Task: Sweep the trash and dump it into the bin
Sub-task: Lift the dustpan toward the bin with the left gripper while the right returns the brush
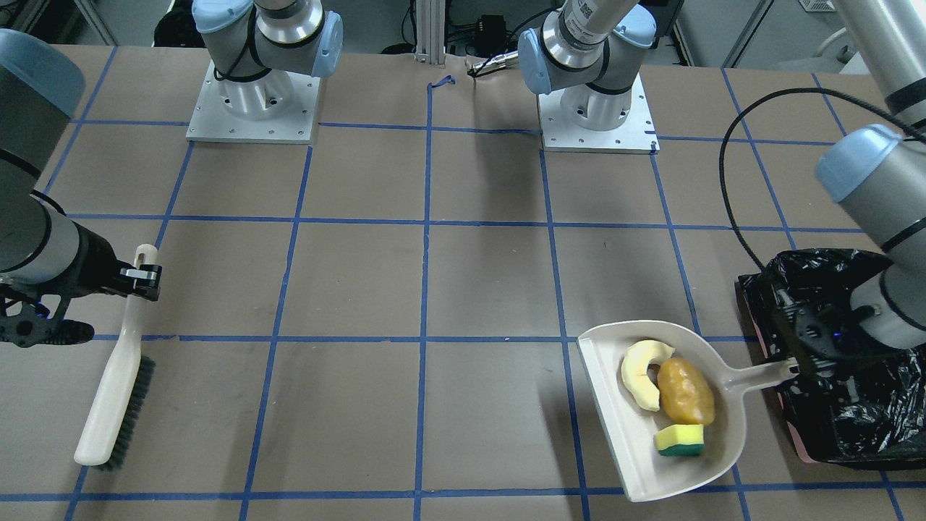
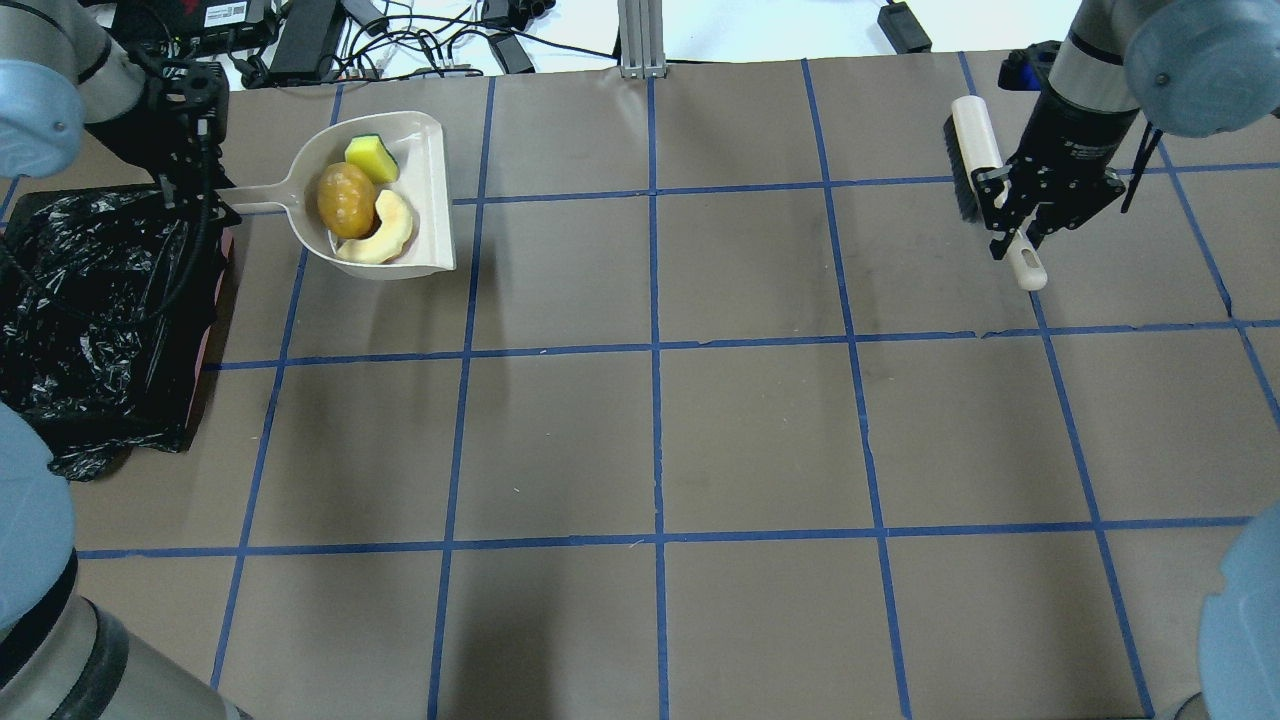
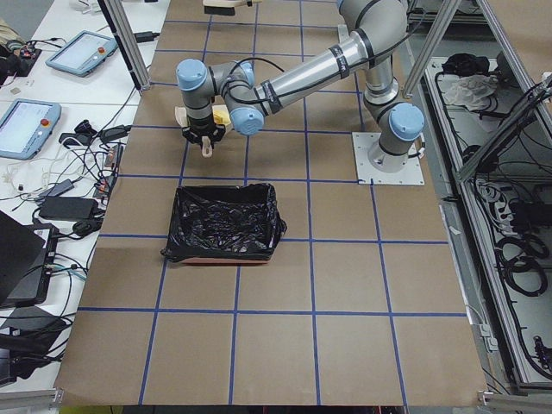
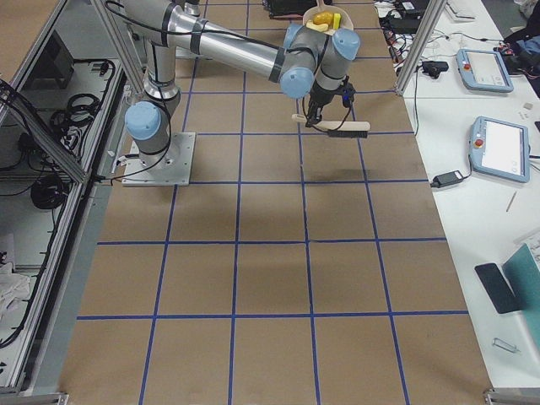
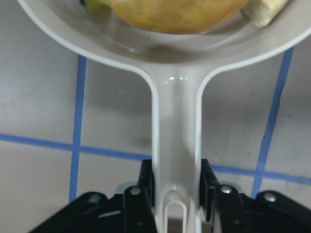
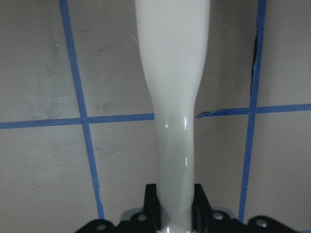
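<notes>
My left claw (image 5: 176, 183) is pressed tight on the end of the handle of a cream dustpan (image 1: 636, 463), one finger on each side of the handle. All three pieces of trash lie inside the pan, close together: a pale curved fruit slice (image 1: 640, 373) touches a golden-brown potato-like lump (image 1: 686, 392), and a yellow-and-green sponge block (image 1: 680, 439) sits just beside the lump. The pan is level over the brown tabletop (image 1: 434, 289), which is marked with a grid of blue tape; its underside is well clear of the surface. The bin (image 1: 854, 420), a pinkish box lined with crinkly black plastic, stands at my left end of the tabletop, just beside the pan's handle, and my left wrist hangs above its near edge. Well apart, on my right side, my right claw (image 1: 145, 278) pinches the slim handle of a cream hand brush (image 1: 112, 405) near the handle's end. The brush points away from my base, with its dark bristles turned toward the middle of the tabletop.
</notes>
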